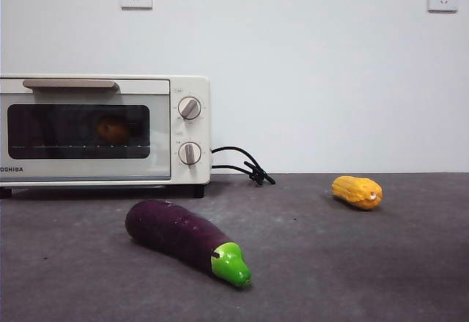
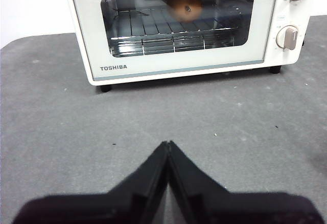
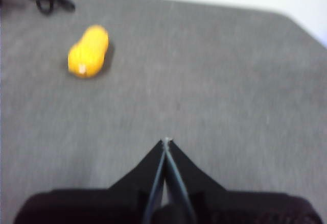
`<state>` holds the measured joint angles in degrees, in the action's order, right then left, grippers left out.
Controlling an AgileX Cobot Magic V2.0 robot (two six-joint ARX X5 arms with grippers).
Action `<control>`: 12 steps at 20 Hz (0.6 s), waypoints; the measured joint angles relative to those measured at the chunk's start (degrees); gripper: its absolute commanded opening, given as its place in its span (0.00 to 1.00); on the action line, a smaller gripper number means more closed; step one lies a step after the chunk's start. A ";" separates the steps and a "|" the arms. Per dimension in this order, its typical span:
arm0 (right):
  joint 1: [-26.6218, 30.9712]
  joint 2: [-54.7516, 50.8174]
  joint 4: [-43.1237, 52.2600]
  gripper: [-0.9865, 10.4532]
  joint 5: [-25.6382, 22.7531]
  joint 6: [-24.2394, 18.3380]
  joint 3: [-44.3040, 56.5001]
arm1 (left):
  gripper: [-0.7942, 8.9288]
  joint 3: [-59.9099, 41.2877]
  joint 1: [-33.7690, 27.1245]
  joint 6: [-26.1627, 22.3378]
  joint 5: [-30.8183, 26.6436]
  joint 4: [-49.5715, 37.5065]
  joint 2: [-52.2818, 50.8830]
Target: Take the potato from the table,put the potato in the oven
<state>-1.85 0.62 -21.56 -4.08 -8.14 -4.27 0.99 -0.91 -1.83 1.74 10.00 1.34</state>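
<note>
- Potato (image 2: pixel 185 5) sits inside the oven (image 1: pixel 192 87), on the wire rack (image 2: pixel 153 32), behind the shut glass door (image 1: pixel 77 131); seen dimly through the glass.
- Nearest on the table (image 1: pixel 330 263): eggplant (image 1: pixel 176 232), green tip toward the camera, lying in front of the oven.
- Yellow gourd (image 1: pixel 357 191) farther back, well apart to the side.
- Black cord (image 1: pixel 242 164) trails from the oven's side.
- Left gripper (image 2: pixel 168 143) hangs over bare table facing the oven, jaws pressed together, holding nothing.
- Right gripper (image 3: pixel 166 141) over bare table near the gourd, jaws closed, empty.
</note>
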 measured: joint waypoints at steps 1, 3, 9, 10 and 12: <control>0.00 0.00 -2.73 0.09 0.00 0.00 -0.61 | 0.08 0.00 0.00 0.00 0.00 0.00 -0.02; 0.00 0.00 -6.71 0.09 -0.02 0.00 -1.51 | 0.08 0.00 0.00 0.00 0.00 0.00 0.00; 0.00 0.00 -7.45 0.09 -0.02 0.00 -1.84 | 0.08 0.00 0.00 0.00 0.00 -0.02 0.00; 0.00 0.00 -7.48 0.09 -0.02 0.00 -1.84 | 0.08 0.00 0.00 0.00 0.00 -0.02 0.00; 0.00 0.00 -7.48 0.09 -0.02 0.00 -1.84 | 0.08 0.00 0.00 0.00 0.00 -0.02 0.00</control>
<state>-1.85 0.62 -29.04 -4.10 -8.14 -6.11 0.99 -0.91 -1.83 1.74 9.98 1.34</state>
